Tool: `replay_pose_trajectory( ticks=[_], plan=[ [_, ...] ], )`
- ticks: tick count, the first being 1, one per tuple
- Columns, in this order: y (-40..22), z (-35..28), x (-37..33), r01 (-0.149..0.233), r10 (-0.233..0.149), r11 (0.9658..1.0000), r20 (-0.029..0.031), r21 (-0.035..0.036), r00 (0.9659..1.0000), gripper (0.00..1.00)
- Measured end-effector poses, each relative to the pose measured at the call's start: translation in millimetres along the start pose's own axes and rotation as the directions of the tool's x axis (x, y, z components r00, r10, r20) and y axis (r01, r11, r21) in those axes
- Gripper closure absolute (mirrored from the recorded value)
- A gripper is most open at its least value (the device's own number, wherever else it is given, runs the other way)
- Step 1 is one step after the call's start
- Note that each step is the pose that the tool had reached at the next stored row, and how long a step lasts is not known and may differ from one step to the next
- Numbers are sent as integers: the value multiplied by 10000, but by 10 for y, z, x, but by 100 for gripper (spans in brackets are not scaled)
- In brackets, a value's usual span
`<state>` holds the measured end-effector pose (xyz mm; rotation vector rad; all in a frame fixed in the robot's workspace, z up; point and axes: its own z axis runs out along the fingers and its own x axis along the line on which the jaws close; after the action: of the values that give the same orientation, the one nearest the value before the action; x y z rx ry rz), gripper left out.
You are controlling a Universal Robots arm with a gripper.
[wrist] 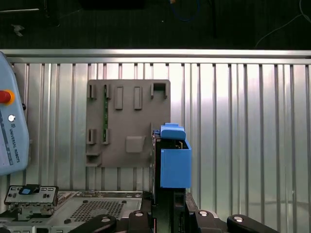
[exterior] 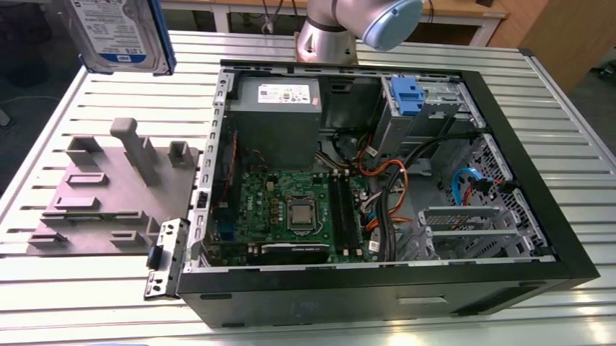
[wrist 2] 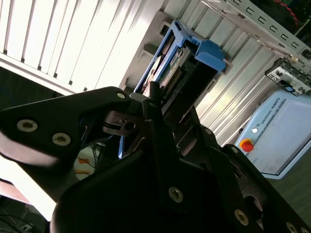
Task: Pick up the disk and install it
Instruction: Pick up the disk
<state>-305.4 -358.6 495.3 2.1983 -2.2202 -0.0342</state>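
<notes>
Ribbed metal table (exterior: 58, 130) carrying an open computer case (exterior: 385, 288). The gripper (wrist 2: 165, 104) has its fingers clamped on the disk (exterior: 120, 32), aloft near the grey fixture plate (exterior: 97, 209), well apart from the case. A firm, level hold likely suits this carry. The case contains a motherboard (exterior: 288, 209), power supply (exterior: 274, 108) and cables.

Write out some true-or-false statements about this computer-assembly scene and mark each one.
1. The disk is held up off the table. True.
2. The grey fixture plate lies inside the computer case. False: it lies on the table beside the case, on the exterior view's left.
3. The case is open, with its motherboard showing. True.
4. The disk sits in the case's drive bay. False: the gripper has its jaws shut on it, outside the case.
</notes>
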Motion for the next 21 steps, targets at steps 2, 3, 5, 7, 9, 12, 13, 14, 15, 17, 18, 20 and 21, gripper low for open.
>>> replay_pose_trajectory(
  ticks=[2,3,5,7,9,12,13,14,15,17,18,20,21],
  plan=[
    [-61,-1,-1,-1,1,10000,1,1,10000,65],
    [-95,-2,-1,-1,1,10000,1,1,10000,65],
    [-159,-4,-2,-1,1,10000,0,0,10000,65],
    [-224,-5,-2,0,0,10000,0,0,10000,65],
    [-297,-7,-3,-1,1,10000,1,1,10000,65],
    [-406,-10,-4,-1,1,10000,0,0,10000,65],
    [-443,-11,-4,0,0,10000,0,0,10000,65],
    [-480,-11,-5,0,0,10000,1,0,10000,65],
    [-516,-12,-5,-1,1,10000,1,1,10000,65],
    [-591,-14,-6,-1,1,10000,1,1,10000,65],
    [-627,-15,-6,0,0,10000,0,0,10000,65],
    [-698,-17,-7,0,0,10000,0,0,10000,65],
    [-735,-18,-7,-1,1,10000,0,0,10000,65]
  ],
)
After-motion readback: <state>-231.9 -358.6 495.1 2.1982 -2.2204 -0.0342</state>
